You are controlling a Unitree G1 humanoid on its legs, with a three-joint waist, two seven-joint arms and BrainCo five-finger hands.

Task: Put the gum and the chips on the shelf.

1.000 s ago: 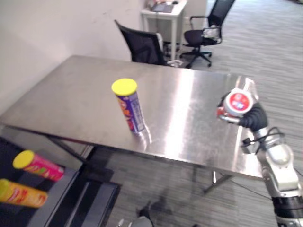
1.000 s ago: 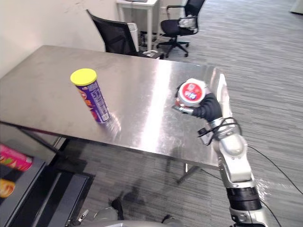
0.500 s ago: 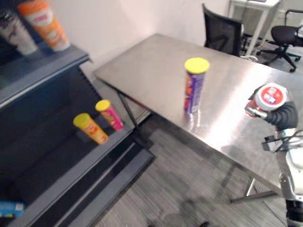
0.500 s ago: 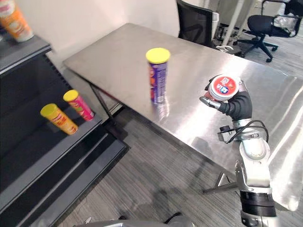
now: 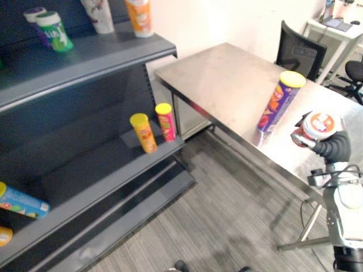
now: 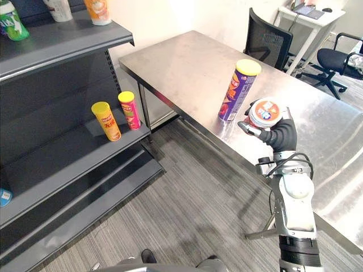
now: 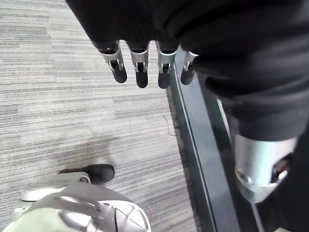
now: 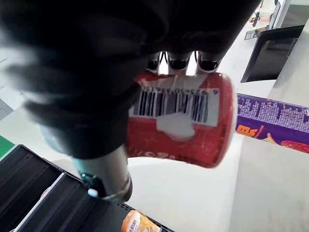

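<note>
My right hand [image 6: 282, 136] is shut on the gum, a red tub with a white lid [image 6: 264, 112], and holds it up over the near edge of the steel table [image 6: 181, 68]. In the right wrist view my fingers curl round the red tub [image 8: 181, 121], barcode side showing. The chips, a purple can with a yellow lid [image 5: 278, 102], stand upright on the table just left of that hand. The dark shelf unit [image 5: 96, 170] rises at the left. My left hand [image 7: 140, 65] hangs over the carpet with relaxed fingers, holding nothing.
On the middle shelf stand a yellow can [image 5: 142, 132] and a pink can [image 5: 165, 120]. The top shelf [image 5: 85, 59] carries a green tub [image 5: 54, 31] and an orange tub [image 5: 139, 16]. A blue can [image 5: 20, 201] lies lower left. A black chair [image 6: 267, 44] stands behind the table.
The camera has swung left, bringing more of the shelf unit into view. My right hand still holds the gum tub, and the chips can has not moved on the table.
</note>
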